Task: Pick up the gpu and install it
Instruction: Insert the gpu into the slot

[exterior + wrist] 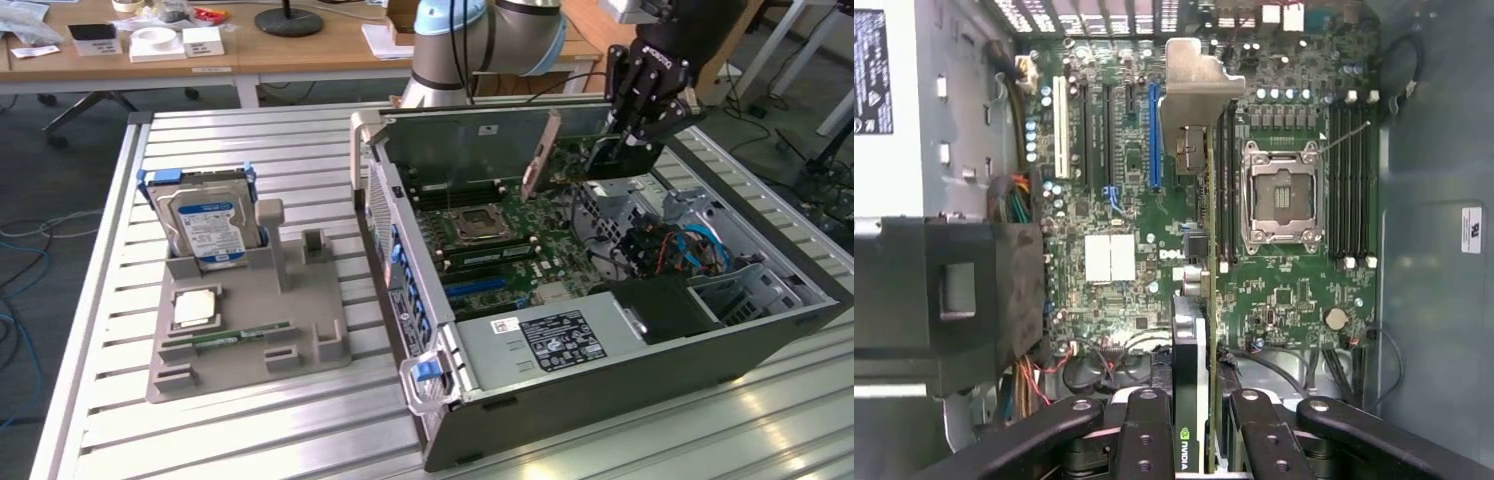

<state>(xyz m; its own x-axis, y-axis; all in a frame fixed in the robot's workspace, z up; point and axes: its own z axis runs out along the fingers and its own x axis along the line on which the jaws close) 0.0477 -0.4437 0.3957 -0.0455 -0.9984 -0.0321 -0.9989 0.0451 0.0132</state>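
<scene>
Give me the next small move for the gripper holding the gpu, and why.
Probably nudge the gpu sideways toward the blue slot before lowering: the gripper holds it edge-down above the motherboard, and its edge appears to line up beside that slot, nearer the CPU socket.

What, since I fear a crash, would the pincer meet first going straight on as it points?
The gpu in the pincer would likely touch the motherboard first, near the blue slot; depth is unclear.

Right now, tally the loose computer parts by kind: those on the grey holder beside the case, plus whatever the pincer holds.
Hard drive: 1
Processor chip: 1
RAM stick: 1
gpu, gripped in the pincer over the motherboard: 1
Total: 4
</scene>
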